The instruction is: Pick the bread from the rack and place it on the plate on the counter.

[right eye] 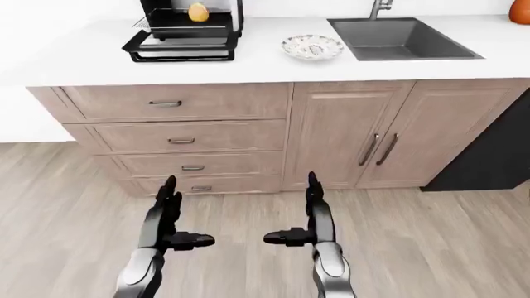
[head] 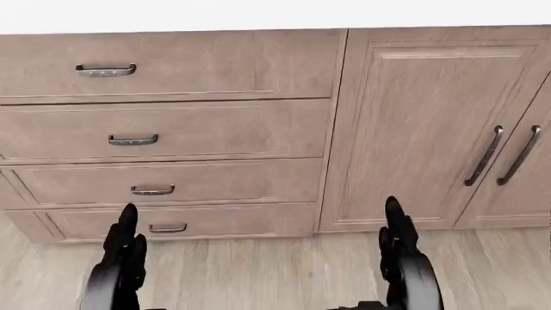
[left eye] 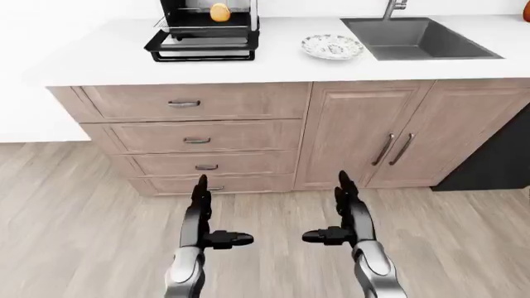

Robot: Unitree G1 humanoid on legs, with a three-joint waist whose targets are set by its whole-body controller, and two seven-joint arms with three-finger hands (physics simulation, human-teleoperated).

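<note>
A: In the left-eye view, what holds what?
B: The black rack (left eye: 204, 31) stands on the white tabletop (left eye: 99, 59) at the top left, and the bread (left eye: 219, 12) sits inside it on the upper level. The patterned plate (left eye: 332, 46) lies bare to the rack's right, just beside the grey sink (left eye: 418, 38), whose basin looks empty. An orange object (left eye: 526, 12) is cut off by the top right edge.
A: And room to move?
B: The tabletop's near edge runs across above the drawers (left eye: 194, 139) and cabinet doors (left eye: 397, 133). Wood floor (left eye: 74, 211) lies open between the cabinets and the arms. The left robot hand (left eye: 211, 220) and right robot hand (left eye: 340, 217) hang low, well apart, fingers together, thumbs pointing toward each other, holding nothing.
A: The head view?
B: Only drawer fronts, two door handles (head: 508, 155) and both fingertips; the rack, bread and plate fall outside it.
A: The right-eye view?
B: Nearly the same scene, with the same dark panel (right eye: 493, 155) at the right edge beyond the cabinet doors.
</note>
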